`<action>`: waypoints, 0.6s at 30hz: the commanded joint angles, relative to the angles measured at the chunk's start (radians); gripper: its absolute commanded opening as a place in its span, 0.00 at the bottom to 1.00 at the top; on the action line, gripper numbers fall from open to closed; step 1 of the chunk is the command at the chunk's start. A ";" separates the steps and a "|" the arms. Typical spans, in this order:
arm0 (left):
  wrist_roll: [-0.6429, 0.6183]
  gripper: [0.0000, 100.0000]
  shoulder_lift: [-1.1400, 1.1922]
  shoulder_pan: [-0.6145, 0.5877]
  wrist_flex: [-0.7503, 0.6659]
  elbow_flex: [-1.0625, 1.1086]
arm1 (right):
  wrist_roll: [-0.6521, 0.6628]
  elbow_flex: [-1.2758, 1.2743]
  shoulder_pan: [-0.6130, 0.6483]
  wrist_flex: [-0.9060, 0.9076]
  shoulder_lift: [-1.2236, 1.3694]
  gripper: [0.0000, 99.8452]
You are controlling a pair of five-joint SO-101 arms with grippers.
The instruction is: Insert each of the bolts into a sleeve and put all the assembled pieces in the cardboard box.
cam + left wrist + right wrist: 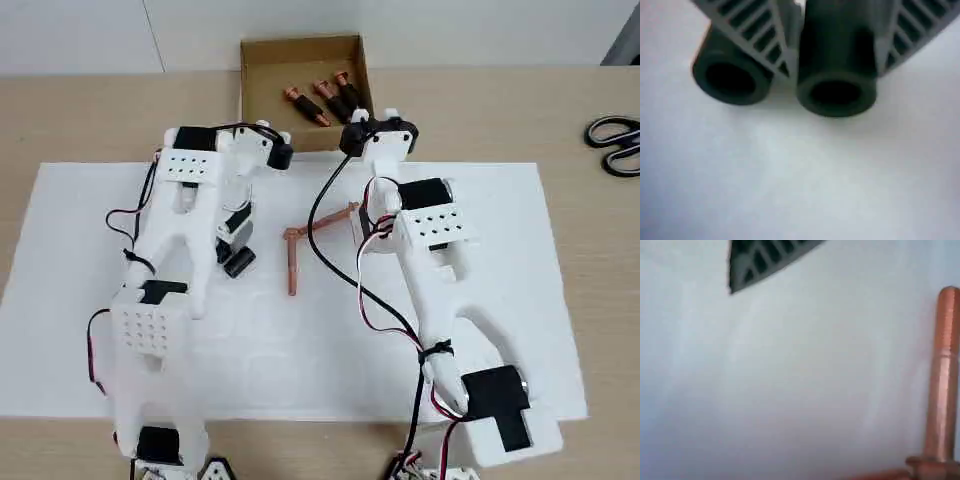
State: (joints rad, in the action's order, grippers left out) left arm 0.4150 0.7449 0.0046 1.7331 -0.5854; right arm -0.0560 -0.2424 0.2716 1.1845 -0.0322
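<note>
Pinching one sleeve [836, 95], the left claw [234, 247] is sitting on the paper [500, 300], another sleeve [730, 80] just beside; two bolts [291, 262] are lying at its three o'clock.

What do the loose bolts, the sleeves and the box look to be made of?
The bolts look like copper-toned metal, with a soft sheen along the shaft. The sleeves are matte black with no shine, perhaps plastic or rubber. The box is plain brown cardboard, dull-surfaced.
</note>
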 commanded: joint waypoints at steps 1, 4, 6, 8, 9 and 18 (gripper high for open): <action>0.008 0.07 -0.005 -0.057 0.020 -0.036 | 0.011 0.005 -0.008 0.005 -0.056 0.13; 0.021 0.04 -0.005 -0.086 0.020 -0.036 | 0.011 0.005 -0.008 0.005 -0.056 0.13; 0.032 0.02 -0.005 -0.087 0.020 -0.036 | 0.011 0.005 -0.008 0.005 -0.056 0.13; 0.032 0.01 -0.008 -0.086 0.020 -0.038 | 0.011 0.005 -0.008 0.005 -0.058 0.13; 0.032 0.00 -0.014 -0.086 0.020 -0.038 | 0.011 0.005 -0.008 0.005 -0.058 0.13; 0.008 0.00 -0.025 -0.087 0.023 -0.050 | 0.011 0.005 -0.010 0.005 -0.058 0.13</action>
State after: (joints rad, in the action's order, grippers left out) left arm 0.4365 0.7465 -0.0675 1.7361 -0.5930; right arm -0.0560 -0.2424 0.2716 1.1845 -0.0322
